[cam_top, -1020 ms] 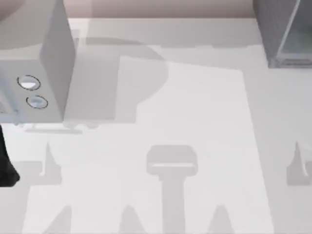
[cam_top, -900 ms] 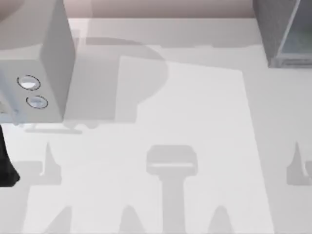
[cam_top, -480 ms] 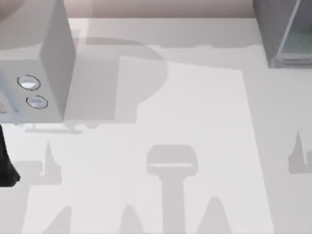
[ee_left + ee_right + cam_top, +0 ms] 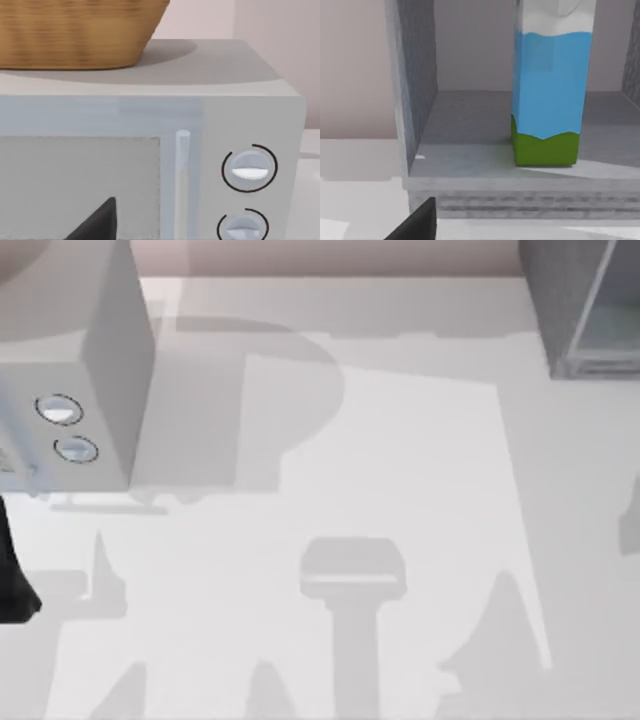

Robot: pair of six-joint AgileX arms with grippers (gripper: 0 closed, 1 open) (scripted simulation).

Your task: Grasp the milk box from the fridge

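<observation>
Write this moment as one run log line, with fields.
phase: approach | target: milk box upright inside fridge, not grasped | right arm: facing the open fridge | left arm: facing the microwave

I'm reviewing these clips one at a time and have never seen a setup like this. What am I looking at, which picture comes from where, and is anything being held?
This is a rendered scene of two robot arms at a white table. One picture looks down from above; the other two come from cameras on each arm's wrist. From above, a light grey microwave stands at the left and a dark grey fridge at the far right corner. The left wrist camera faces the microwave's front with its two dials; a wicker basket sits on top. The right wrist camera looks into the open fridge, where a blue, green and white milk box stands upright on the floor. The milk box is not held.
</observation>
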